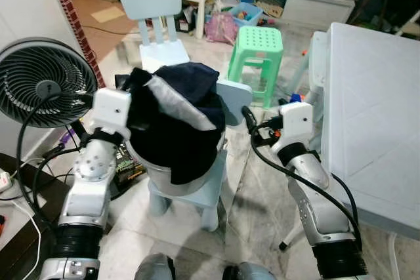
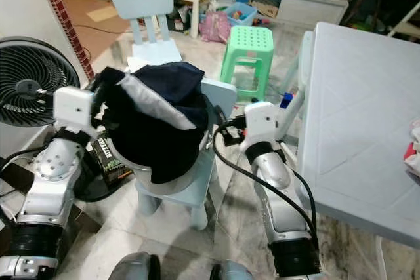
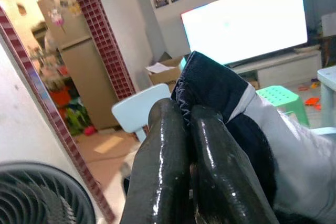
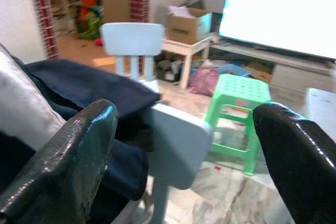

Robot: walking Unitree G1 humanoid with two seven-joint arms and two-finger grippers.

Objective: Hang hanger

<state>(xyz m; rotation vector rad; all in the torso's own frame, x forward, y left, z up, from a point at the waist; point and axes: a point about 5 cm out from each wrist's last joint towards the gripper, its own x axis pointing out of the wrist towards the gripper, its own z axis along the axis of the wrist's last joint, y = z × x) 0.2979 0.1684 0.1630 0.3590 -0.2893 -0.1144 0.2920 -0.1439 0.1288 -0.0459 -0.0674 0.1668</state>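
Two grippers were inspected. We found the left gripper [image 3: 191,129] with its fingers [image 3: 163,161] pressed together, pinching a fold of the dark garment [image 1: 177,119] at its left edge. The right gripper [image 4: 184,145] stood to the right of the garment with its fingers [image 4: 68,156] spread wide, touching nothing we could confirm. The garment, dark navy with a pale grey lining, was heaped in a grey basket [image 1: 154,172], spilling over its near rim. The basket rested on a pale blue chair [image 1: 197,195]. We could not make out a hanger. A green stool [image 1: 257,47] stood farther off, a fan [image 1: 42,80] at left, a white table [image 1: 374,116] at right.
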